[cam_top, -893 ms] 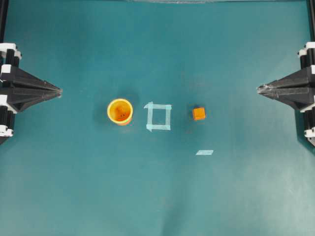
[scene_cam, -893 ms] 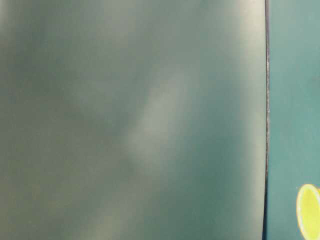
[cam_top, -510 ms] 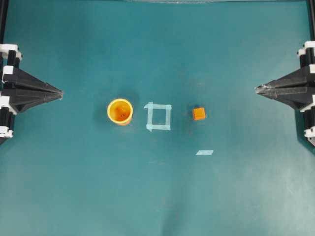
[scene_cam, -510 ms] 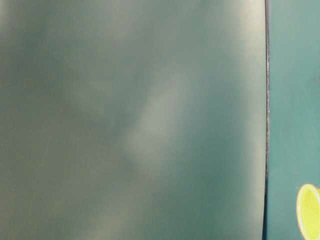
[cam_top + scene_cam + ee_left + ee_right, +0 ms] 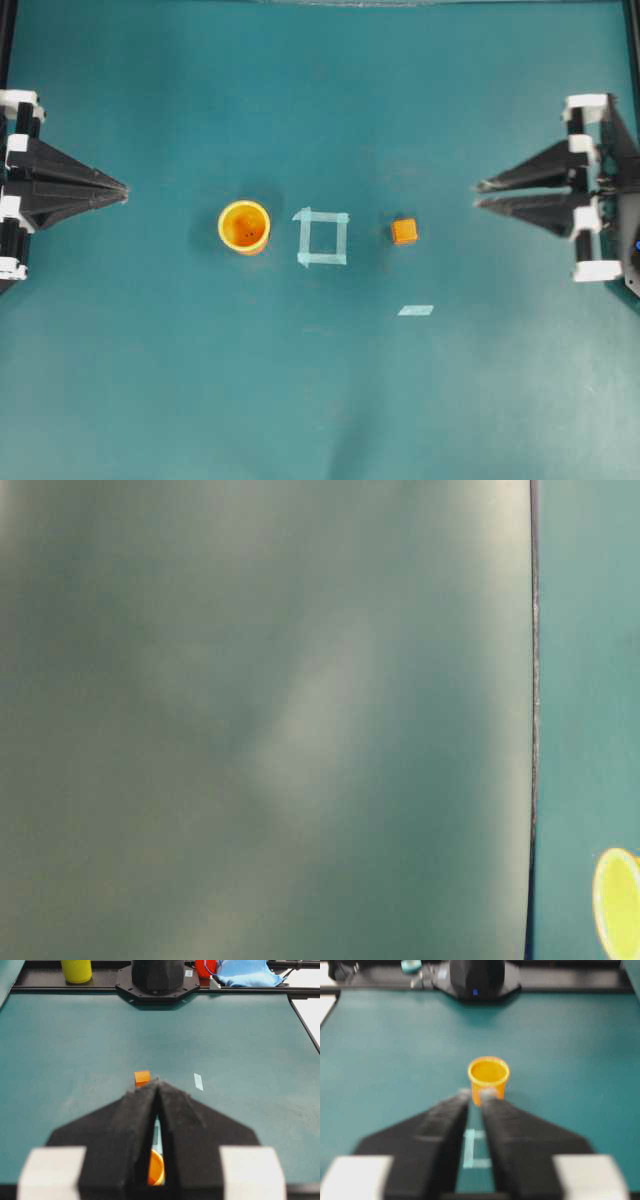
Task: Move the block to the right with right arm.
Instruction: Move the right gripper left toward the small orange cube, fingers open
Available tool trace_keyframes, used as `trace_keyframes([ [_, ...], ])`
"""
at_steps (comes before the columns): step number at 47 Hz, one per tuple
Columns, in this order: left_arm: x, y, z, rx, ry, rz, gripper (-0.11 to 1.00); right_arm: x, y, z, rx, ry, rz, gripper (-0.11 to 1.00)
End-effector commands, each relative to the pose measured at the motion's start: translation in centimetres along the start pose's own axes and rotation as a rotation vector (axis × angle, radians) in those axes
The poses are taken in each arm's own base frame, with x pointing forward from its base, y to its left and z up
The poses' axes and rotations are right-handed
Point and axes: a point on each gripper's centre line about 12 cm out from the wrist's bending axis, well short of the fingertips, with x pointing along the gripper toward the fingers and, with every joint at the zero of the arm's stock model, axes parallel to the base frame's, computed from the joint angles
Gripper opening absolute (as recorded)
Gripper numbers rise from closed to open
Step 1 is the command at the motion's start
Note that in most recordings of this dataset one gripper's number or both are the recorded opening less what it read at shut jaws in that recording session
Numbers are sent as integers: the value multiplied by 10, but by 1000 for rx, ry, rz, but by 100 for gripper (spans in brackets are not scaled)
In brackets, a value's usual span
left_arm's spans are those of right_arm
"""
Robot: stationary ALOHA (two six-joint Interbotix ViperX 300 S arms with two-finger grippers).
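The right gripper (image 5: 478, 194) has just pushed out from the table edge and parted its fingers, holding nothing. The block (image 5: 404, 231) sits untouched between the tape square (image 5: 322, 238) and that gripper, so the reach looks only begun. The left gripper (image 5: 122, 187) stays closed and empty.

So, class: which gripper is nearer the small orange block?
Right. The right gripper sits just right of the orange block with open jaws; the left gripper stays far left, beyond the cup.
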Motion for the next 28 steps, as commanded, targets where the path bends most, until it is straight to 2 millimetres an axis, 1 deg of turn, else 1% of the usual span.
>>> trace_keyframes([
  [1, 2, 0, 12, 0, -29, -2, 0, 11, -2, 8, 5, 12, -7, 37],
  [4, 3, 0, 11, 0, -28, -2, 0, 18, -2, 5, 5, 44, -10, 46],
  [9, 3, 0, 11, 1, -26, -2, 0, 31, -3, -4, 5, 112, -13, 55],
  [13, 3, 0, 11, 1, -26, -2, 0, 41, -4, -14, 7, 179, -17, 56],
  [19, 3, 0, 11, 0, -26, -2, 0, 61, -8, -34, -6, 322, -24, 57],
  [28, 3, 0, 10, 1, -25, -2, 0, 89, -10, -56, -71, 499, -15, 57],
])
